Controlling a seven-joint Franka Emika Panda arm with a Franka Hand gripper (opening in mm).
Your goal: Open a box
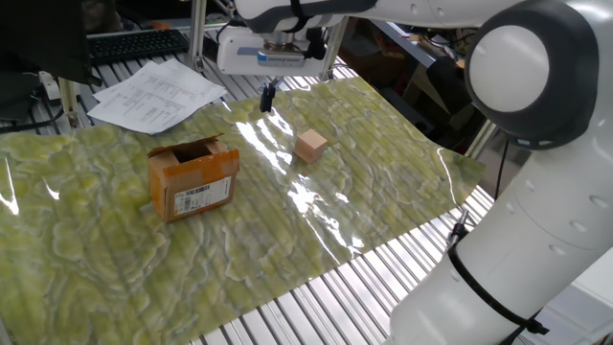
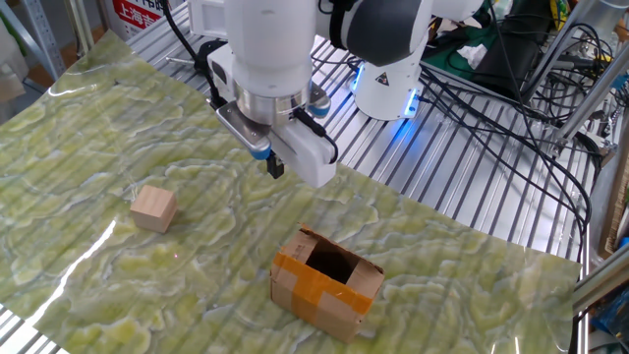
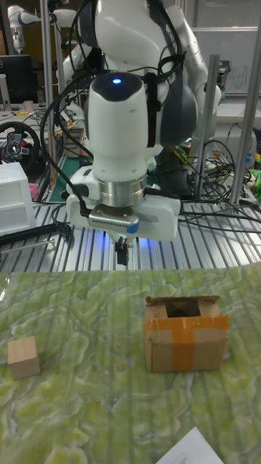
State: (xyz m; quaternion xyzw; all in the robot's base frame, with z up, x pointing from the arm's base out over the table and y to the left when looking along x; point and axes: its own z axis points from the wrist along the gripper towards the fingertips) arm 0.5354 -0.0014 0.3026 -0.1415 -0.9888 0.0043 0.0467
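The cardboard box [image 1: 193,178] sits with its flaps open; the gripper [image 1: 269,98], fingers together and empty, hangs above the green mat.

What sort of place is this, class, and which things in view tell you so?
Most likely a robotics lab: a robot arm hangs over a slatted metal workbench, cables trail behind its base, and a keyboard sits nearby. The cardboard box looks like a test prop.

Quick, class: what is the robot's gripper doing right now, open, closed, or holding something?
Gripper: closed, fingers together, holding nothing, hanging above the green mat away from the box.
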